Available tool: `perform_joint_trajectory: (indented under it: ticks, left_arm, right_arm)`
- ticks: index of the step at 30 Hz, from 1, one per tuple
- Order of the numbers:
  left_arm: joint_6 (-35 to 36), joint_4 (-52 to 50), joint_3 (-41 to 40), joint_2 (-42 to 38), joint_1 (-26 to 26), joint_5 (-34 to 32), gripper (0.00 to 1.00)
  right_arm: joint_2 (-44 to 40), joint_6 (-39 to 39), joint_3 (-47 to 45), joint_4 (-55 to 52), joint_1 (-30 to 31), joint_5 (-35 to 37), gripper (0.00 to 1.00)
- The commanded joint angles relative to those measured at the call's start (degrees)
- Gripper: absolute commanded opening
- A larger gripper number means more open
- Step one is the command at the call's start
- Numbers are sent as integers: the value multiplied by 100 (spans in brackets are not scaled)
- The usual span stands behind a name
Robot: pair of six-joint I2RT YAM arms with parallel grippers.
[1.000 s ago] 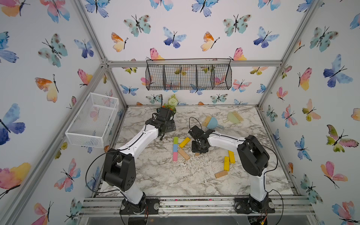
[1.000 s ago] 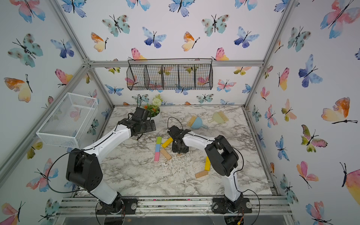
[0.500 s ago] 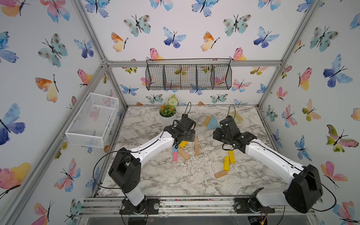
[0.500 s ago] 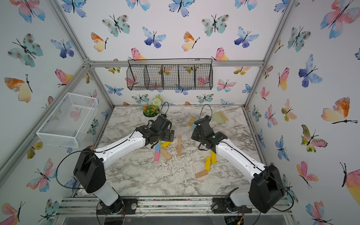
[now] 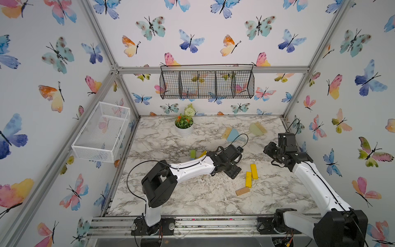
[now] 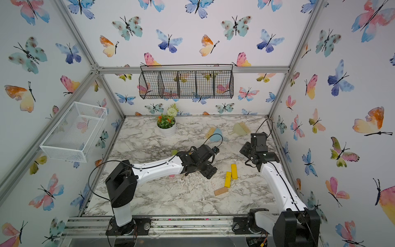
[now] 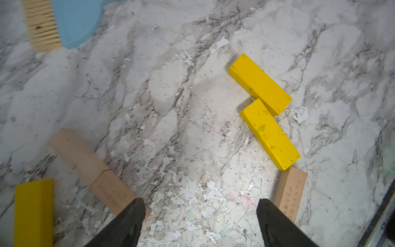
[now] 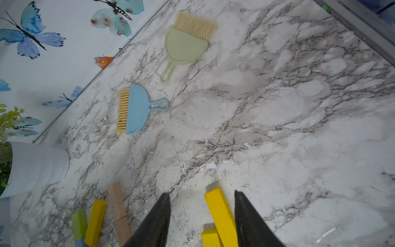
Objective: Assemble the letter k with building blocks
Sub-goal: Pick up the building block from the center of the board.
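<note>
Yellow wood comes next, I judge. A second ago my left pincer (image 7: 199, 202) hung beside the plant pot (image 5: 184, 130) while my right pincer (image 8: 201, 193) worked at the letter. Now the right has drawn far off from the pot, jaws partly apart and empty, and the left has swung over the lime-green block (image 5: 193, 154) and out past the tan stroke (image 7: 92, 169), jaws wide, gripping nothing. So that stroke is laid and another piece is due. Well apart from the pot lie the nearer yellow block (image 5: 254, 171) and the farther yellow block (image 5: 248, 179), staggered and touching, long axes nearly parallel, aimed not at the pot but at the wall (image 5: 245, 110) well to one side of it. Just beyond them a tan block (image 5: 242, 191) lies crosswise.
</note>
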Motion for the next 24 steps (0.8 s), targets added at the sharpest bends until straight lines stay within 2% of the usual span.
perform_joint_trajectory:
  ticks: [1,6,13,24]
  left_arm:
    - [637,-199,248,305,-310,550,85]
    - [906,-443,499,757,-687,496,85]
    - [1017,-706,811,1260,-1021,181,81]
    - [1180,-749,855,1454,-1137,385,69]
  right_arm:
    - [-56,-319,-166,-170,-299,-487,51]
    - [-25,-474,-224,-161,-643,-773,51]
    - [39,-493,-277,-112,-698,-956,51]
    - [14,-510,-349,-80,-698,-939,51]
